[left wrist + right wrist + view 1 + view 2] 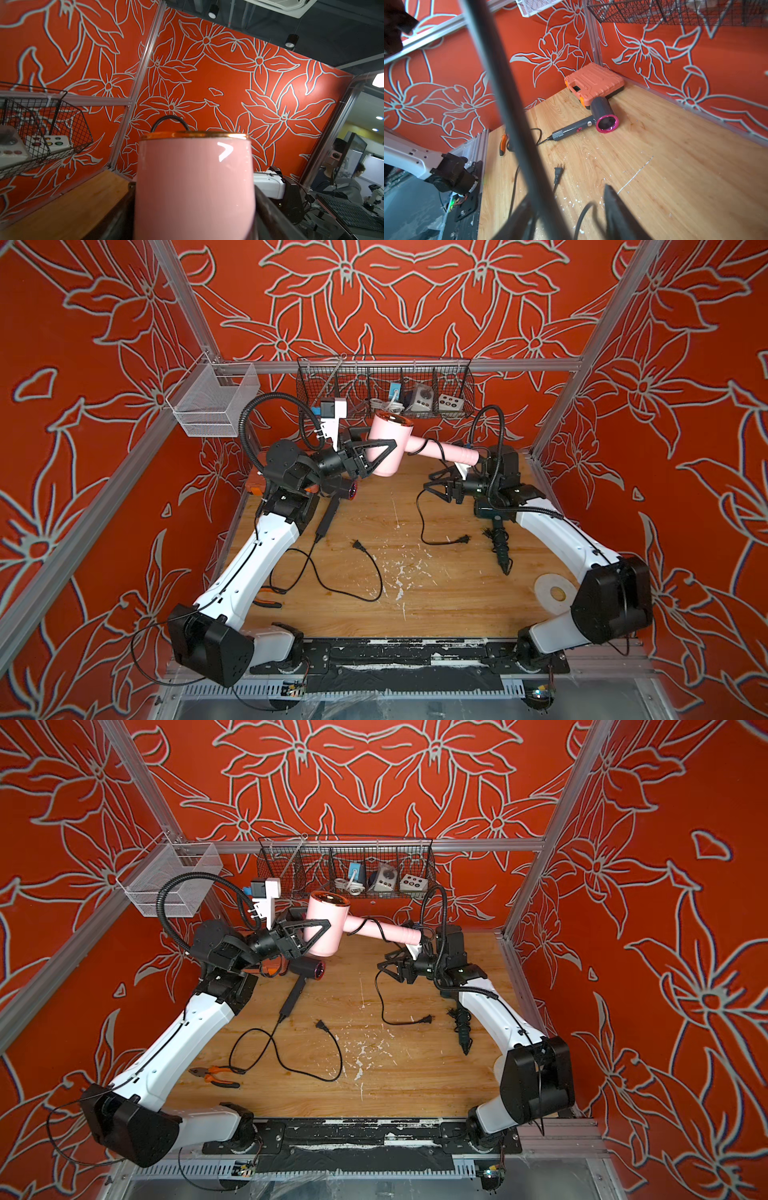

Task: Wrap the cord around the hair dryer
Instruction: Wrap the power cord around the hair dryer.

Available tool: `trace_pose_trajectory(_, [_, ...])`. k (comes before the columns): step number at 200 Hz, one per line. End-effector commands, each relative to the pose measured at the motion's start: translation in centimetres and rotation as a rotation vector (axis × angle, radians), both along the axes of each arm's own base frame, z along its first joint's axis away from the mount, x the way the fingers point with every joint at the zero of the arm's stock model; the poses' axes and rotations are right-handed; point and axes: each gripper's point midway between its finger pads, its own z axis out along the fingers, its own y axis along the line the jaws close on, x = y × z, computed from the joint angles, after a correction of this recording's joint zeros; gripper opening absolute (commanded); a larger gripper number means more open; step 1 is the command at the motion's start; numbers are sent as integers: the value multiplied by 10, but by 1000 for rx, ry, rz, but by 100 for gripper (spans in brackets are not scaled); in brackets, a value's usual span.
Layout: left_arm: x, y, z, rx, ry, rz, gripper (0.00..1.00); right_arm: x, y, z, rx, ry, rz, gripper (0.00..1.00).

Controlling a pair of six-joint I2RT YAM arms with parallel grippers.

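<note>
Left gripper (pixel 384 452): clamped across the barrel of the pink hair dryer (pixel 390 427), which I hold aloft at upper centre of frame.
Right gripper (pixel 436 486): jaws parted below the handle (pixel 455 450), with the cord (pixel 420 514) running between them, unpinched.
Cord: 1 loop crosses the handle. The rest drops to its plug (pixel 462 538) on the table (pixel 415 593), right of centre.
Handling: I judge the shell hard, glossy and slip-prone, the cord limp yet springy. Best hold: the cord, near the handle.
Count: 3 dryers, including a grey dryer (pixel 602 112) and a dark dryer (pixel 498 543); 2 loose plugs; 1 pliers (pixel 216 1075); 1 tool case (pixel 593 81); 2 wire baskets (pixel 382 381).
</note>
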Motion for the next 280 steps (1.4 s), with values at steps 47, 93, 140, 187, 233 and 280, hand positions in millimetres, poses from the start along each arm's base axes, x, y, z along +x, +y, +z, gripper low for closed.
trace_pose_trajectory(47, [-21, 17, 52, -114, -146, 42, 0, 6, 3, 7, 110, 12, 13, 67])
trace_pose_trajectory(93, [-23, 20, 64, -127, -165, 48, 0, 12, 5, -33, 115, 96, -9, 71])
trace_pose_trajectory(140, [-22, 22, 70, -142, -170, 57, 0, 18, 8, -62, 136, 155, -23, 69])
trace_pose_trajectory(187, [-23, 24, 75, -150, -173, 60, 0, 27, 24, -75, 189, 203, 8, 62])
trace_pose_trajectory(233, [-21, 26, 73, -146, -168, 79, 0, 15, 36, -85, 181, 214, 16, 30])
trace_pose_trajectory(280, [3, 40, 67, -190, -134, 184, 0, 1, 29, -79, 156, 192, -28, 0])
